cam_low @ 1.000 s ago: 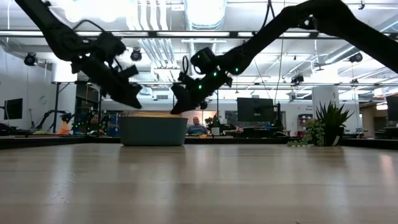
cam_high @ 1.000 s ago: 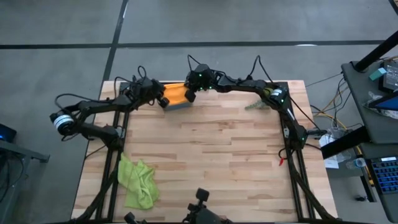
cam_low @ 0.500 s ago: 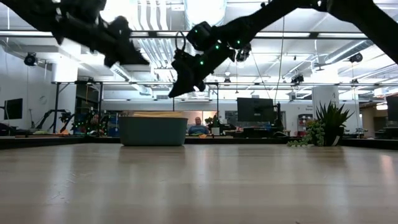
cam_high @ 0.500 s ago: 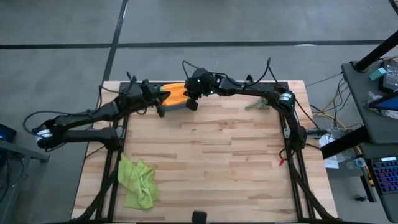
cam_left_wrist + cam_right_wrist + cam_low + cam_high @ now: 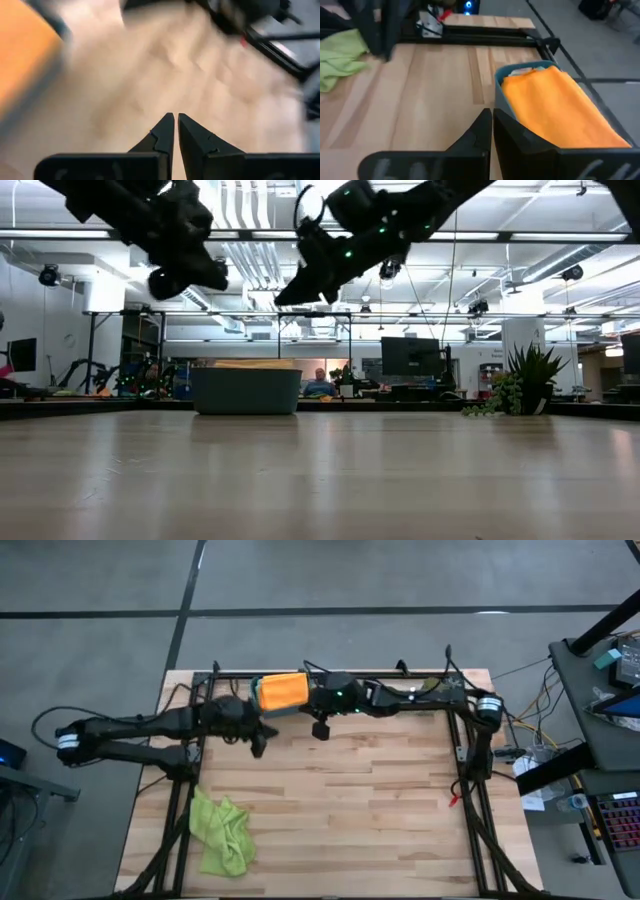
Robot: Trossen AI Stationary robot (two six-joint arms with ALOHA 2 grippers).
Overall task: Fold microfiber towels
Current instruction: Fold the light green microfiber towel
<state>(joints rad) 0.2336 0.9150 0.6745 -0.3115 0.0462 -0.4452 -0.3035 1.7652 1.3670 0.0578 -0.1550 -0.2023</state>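
Two towels show: one orange towel (image 5: 281, 691) folded on top of the single teal bin (image 5: 501, 95) at the counter's (image 5: 380, 800) far edge, and one lime green towel (image 5: 222, 832) crumpled near the front-left corner (well apart). Two hands, left hand (image 5: 256, 741) and right hand (image 5: 320, 728), hang empty, fingers pressed together, just beside the bin.

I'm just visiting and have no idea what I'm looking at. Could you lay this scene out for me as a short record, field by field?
Surface: wooden table
Bin: small teal bin at the table's far edge
Bin contents: orange towel on top
Loose cloth: lime green towel, crumpled, near the table's front left corner
Left gripper: above the table beside the bin, jaws shut, holding nothing
Right gripper: above the table by the bin, jaws shut, holding nothing
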